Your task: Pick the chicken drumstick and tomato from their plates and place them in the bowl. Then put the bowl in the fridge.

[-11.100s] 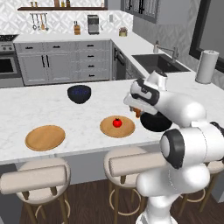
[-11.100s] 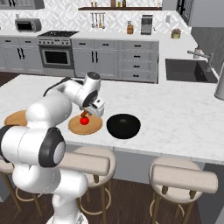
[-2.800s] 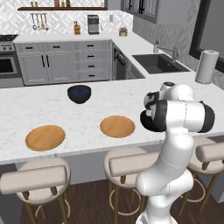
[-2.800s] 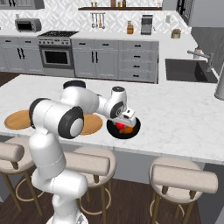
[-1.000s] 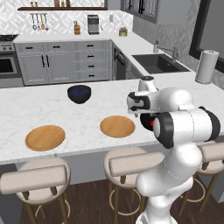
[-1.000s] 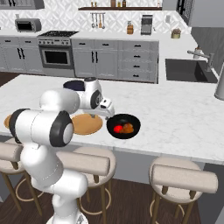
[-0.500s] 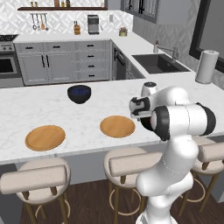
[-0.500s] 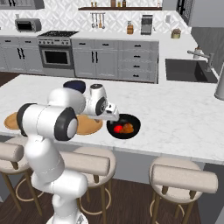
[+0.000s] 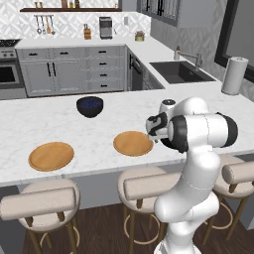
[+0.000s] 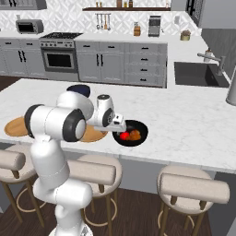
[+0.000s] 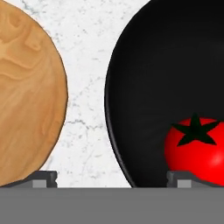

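Both foods sit in the bowl [image 10: 131, 133] already: the tomato [image 10: 124, 136] at about 9 o'clock inside it, the chicken drumstick [image 10: 135, 134] just beside it at 3 o'clock, the two touching or nearly so. In the hand view the tomato [image 11: 197, 146] lies low in the bowl [image 11: 166, 65], toward 5 o'clock of that frame, with bare black bowl above it.

Both plates are bare: the near plate [image 9: 133, 143] just at 9 o'clock of the gripper, the far plate [image 9: 51, 156] well apart toward the 9 o'clock end of the counter [image 9: 44, 124]. A smaller dark bowl [image 9: 90, 106] with a bluish inside stands at 12 o'clock of the plates, not part of this.

The gripper [image 10: 118, 125] hangs low over the bowl's 9 o'clock rim, jaws spread fully wide and holding nothing. In the hand view one fingertip [image 11: 41, 178] stands over the plate edge [image 11: 26, 92] and the other in front of the tomato, so the bowl rim lies between them.

Judgement: the fill part looks done, both picks finished. Left: grip the bowl by its rim, lift it, carry it to the fridge, set it inside. Looks like lining up for the rim grasp.
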